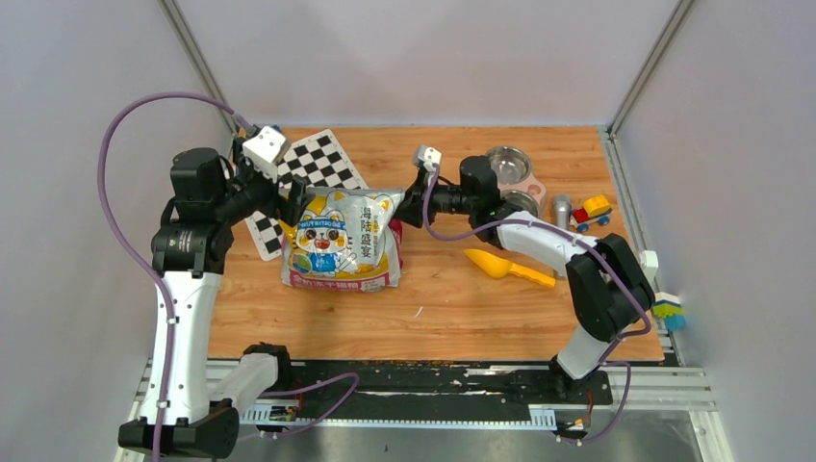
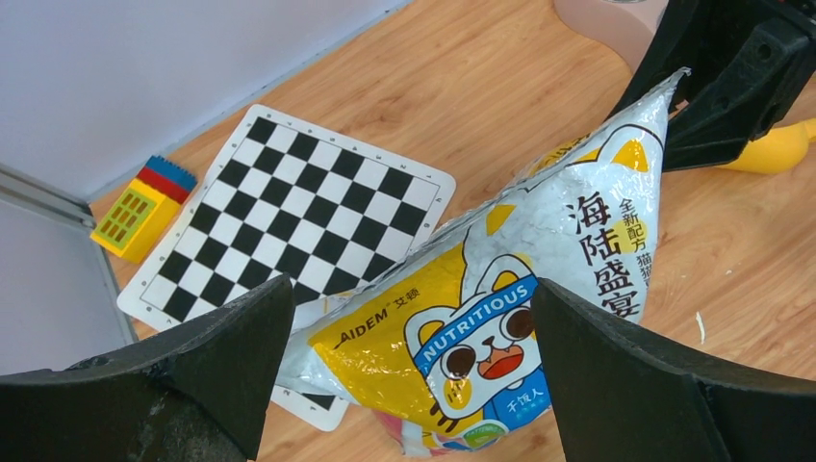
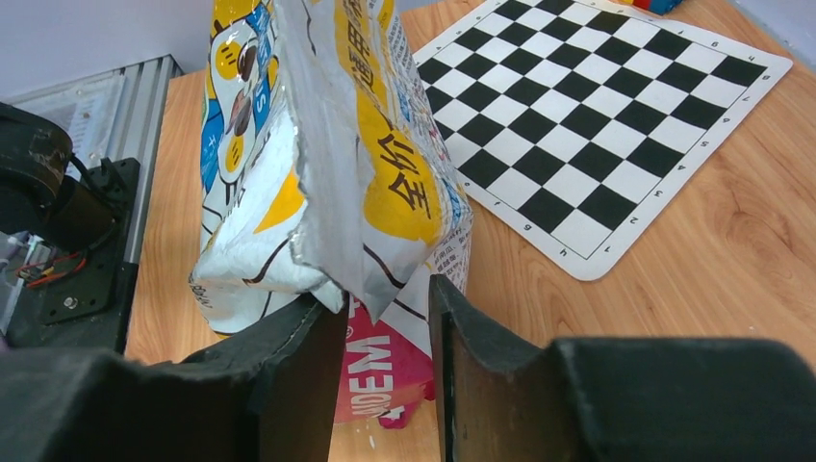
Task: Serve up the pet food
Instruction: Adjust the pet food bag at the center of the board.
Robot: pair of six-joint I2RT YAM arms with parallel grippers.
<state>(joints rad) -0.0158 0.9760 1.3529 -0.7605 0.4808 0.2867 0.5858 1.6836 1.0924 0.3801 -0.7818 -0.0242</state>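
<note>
Currently, nearest the arm bases, small brown specks lie along the black rail on the near side of the bag; they are too small to identify. The pet food itself is hidden. Only the glossy cartoon-cat bag shows, at mid-table, with no loose pellets I can make out.

The bag stands tilted, its printed face turned up to the top camera and its base toward the near edge. A red-pink panel shows under its lower right corner.

Right of the bag and apart from it, a yellow scoop lies flat on the wood, with its bowl end toward the bag.

Right gripper: the fingers are drawn close on the bag's upper right corner, and the crimped seam drops into the narrow gap between them. It reads as a pinch on the bag.

Left gripper: the fingers are spread wide at the bag's upper left corner. The corner lies below and beyond the tips, and I cannot tell whether they touch it.

Behind the bag on the left, a checkerboard mat lies flat, partly under the bag. A yellow toy block house sits just past the mat's far-left edge.

Far right of the bag are two steel bowls in a pink holder. Beside them are a silver cylinder and a toy truck.
</note>
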